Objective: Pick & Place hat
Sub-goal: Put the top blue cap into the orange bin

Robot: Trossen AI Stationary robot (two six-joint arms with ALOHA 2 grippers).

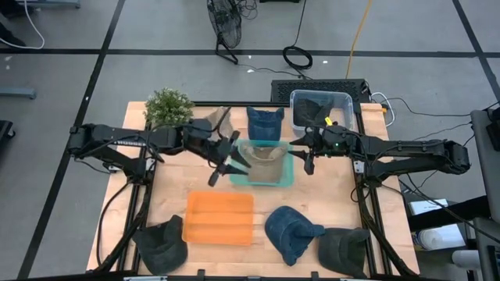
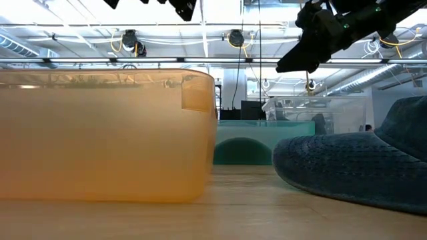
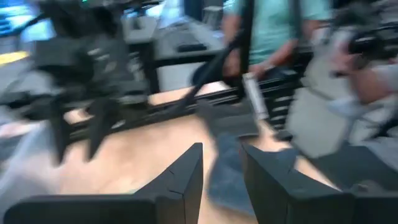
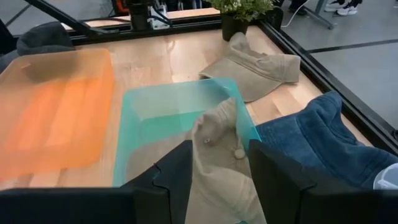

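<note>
Right wrist view alone shows the open right hand (image 4: 219, 163) over the tan hat (image 4: 217, 155).

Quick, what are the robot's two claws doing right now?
Left end effector: open, empty, beside the teal plastic bin.
Right end effector: open, empty, above the tan fabric cap.

Even overhead light is cast on the table (image 1: 172, 204); soft shadows are thrown. The left wrist view is smeared by motion blur. Ceiling lamps (image 2: 130, 40) are blown out behind.
</note>
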